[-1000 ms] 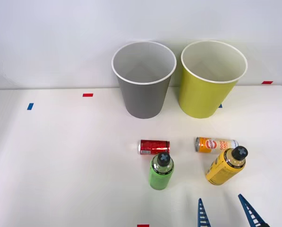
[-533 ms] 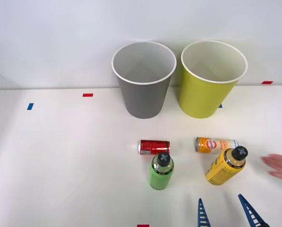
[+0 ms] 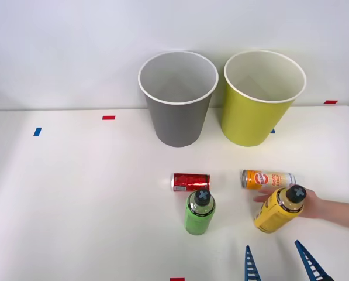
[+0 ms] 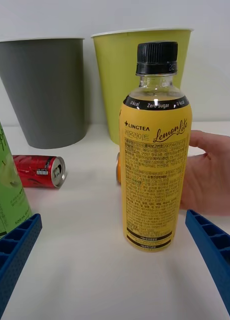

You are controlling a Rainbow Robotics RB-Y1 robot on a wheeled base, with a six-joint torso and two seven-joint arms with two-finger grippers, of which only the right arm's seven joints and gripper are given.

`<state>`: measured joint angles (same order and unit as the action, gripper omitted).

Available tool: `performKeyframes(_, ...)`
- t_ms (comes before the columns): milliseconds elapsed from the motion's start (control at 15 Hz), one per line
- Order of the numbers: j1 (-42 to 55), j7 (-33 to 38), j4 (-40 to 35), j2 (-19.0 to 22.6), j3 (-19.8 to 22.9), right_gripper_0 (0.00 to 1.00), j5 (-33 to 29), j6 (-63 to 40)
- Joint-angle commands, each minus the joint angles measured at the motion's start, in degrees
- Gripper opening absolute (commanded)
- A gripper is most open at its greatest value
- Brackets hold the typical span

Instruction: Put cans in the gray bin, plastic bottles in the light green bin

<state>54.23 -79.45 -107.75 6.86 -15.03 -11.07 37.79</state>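
The yellow-labelled plastic bottle (image 3: 279, 209) (image 4: 154, 165) stands upright with a person's hand (image 3: 317, 206) (image 4: 211, 172) reaching in from the right and touching it. Left of it stands the green-labelled bottle (image 3: 199, 212) (image 4: 5, 185). The red can (image 3: 190, 181) (image 4: 38, 170) and the orange-and-white can (image 3: 266, 178) lie on their sides behind the bottles. The gray bin (image 3: 177, 98) (image 4: 43, 90) and the light green bin (image 3: 259, 96) (image 4: 127, 72) stand at the back. My right gripper (image 3: 281, 268) (image 4: 115, 270) is open just in front of the yellow bottle, holding nothing.
The white table (image 3: 75, 199) has small red tape marks (image 3: 108, 117) and blue tape marks (image 3: 37, 132). A white wall rises behind the bins.
A person's hand has come in from the right edge and reached the yellow-labelled bottle, which has shifted slightly. My gripper has not moved.
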Motion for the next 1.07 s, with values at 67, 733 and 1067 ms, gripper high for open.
performKeyframes(67, 0.00, 0.00, 0.00, 0.00, 0.00, 1.00, 0.00, 0.00)
performKeyframes(733, 0.00, 0.00, 0.00, 0.00, 0.00, 1.00, 0.00, 0.00)
performKeyframes(1067, 0.00, 0.00, 0.00, 0.00, 0.00, 1.00, 0.00, 0.00)
